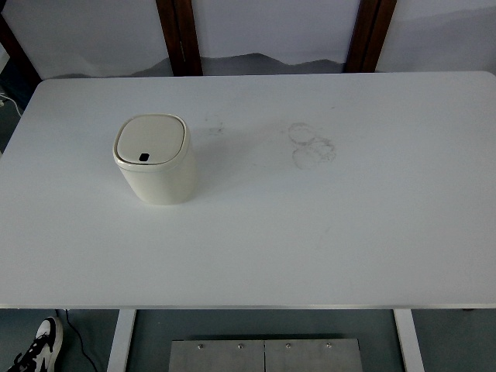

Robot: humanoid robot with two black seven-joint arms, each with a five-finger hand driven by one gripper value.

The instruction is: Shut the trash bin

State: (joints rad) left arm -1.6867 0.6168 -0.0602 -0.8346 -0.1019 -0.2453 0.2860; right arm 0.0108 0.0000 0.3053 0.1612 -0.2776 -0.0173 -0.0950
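- Trash bin (155, 161) stands upright on my white table (325, 232), toward 10 o'clock from centre.
- Its lid (151, 140) lies flat, closed.
- Faint ring marks (311, 144) lie at 1 o'clock.
- Neither of my hands is visible; finger state cannot be told.

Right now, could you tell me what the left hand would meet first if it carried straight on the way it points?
That cannot be judged: neither hand is in view. Only the closed bin stands on the table.
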